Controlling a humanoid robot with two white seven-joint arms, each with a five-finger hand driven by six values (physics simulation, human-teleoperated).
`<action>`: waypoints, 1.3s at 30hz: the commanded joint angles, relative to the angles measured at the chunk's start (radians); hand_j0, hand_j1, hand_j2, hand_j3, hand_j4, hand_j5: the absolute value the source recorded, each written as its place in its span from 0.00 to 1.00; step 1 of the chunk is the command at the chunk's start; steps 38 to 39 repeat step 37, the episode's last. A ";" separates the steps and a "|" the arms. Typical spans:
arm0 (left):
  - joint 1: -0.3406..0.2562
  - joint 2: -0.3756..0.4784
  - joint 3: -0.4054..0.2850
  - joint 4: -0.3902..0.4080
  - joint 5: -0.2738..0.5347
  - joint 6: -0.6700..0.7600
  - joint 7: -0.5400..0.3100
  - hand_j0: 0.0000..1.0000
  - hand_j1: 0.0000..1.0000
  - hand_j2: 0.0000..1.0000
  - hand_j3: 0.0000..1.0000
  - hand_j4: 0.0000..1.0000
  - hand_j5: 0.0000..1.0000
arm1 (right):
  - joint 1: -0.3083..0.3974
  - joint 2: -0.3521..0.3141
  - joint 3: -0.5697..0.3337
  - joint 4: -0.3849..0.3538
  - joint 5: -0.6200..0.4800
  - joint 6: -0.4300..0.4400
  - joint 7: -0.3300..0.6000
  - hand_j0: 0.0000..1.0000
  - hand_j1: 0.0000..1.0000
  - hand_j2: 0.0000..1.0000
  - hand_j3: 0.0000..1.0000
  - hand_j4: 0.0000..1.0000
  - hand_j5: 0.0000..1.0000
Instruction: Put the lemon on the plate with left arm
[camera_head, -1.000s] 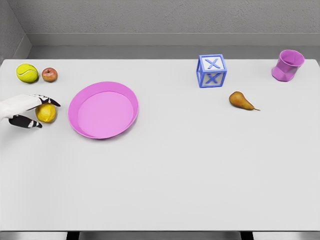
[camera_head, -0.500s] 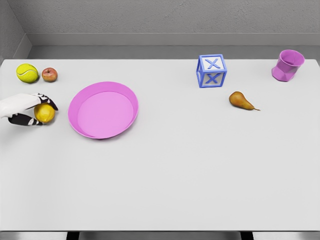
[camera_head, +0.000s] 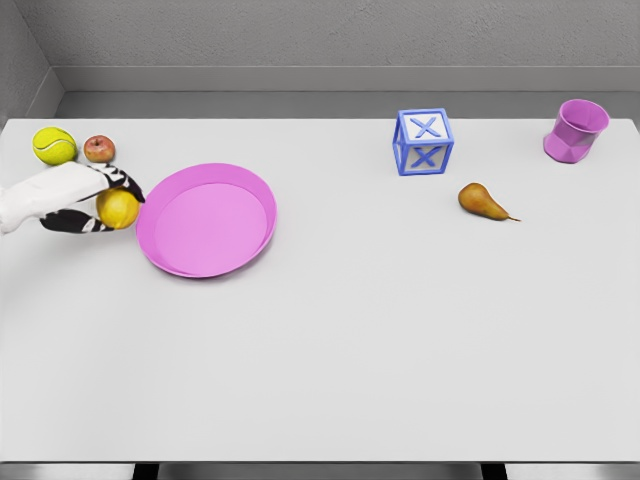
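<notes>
Yellow round lemon (camera_head: 118, 208) gripped in white left hand (camera_head: 75, 195), dark fingers (camera_head: 120, 180) curled around it, just beside round pink plate (camera_head: 160, 255) on white desk (camera_head: 350, 340).

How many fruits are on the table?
3. The lemon is in the left hand beside the pink plate. The small apple sits at the far left by the tennis ball. The pear lies right of centre.

Blue letter "X" on two visible faces of the toy block (camera_head: 424, 142).
</notes>
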 joint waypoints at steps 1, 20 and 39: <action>0.000 -0.003 -0.008 -0.067 0.013 0.003 0.000 0.58 0.58 0.58 0.58 0.58 0.58 | 0.000 0.000 0.000 0.000 0.000 0.000 0.000 1.00 1.00 1.00 1.00 1.00 1.00; -0.015 -0.167 0.004 -0.078 -0.085 0.003 0.000 1.00 1.00 1.00 1.00 1.00 1.00 | 0.000 0.000 0.000 0.000 0.000 0.000 0.000 1.00 1.00 1.00 1.00 1.00 1.00; 0.087 -0.037 0.200 -0.126 -0.019 0.003 0.002 1.00 1.00 1.00 1.00 1.00 1.00 | 0.000 0.000 0.000 0.000 0.000 0.000 0.000 1.00 1.00 1.00 1.00 1.00 1.00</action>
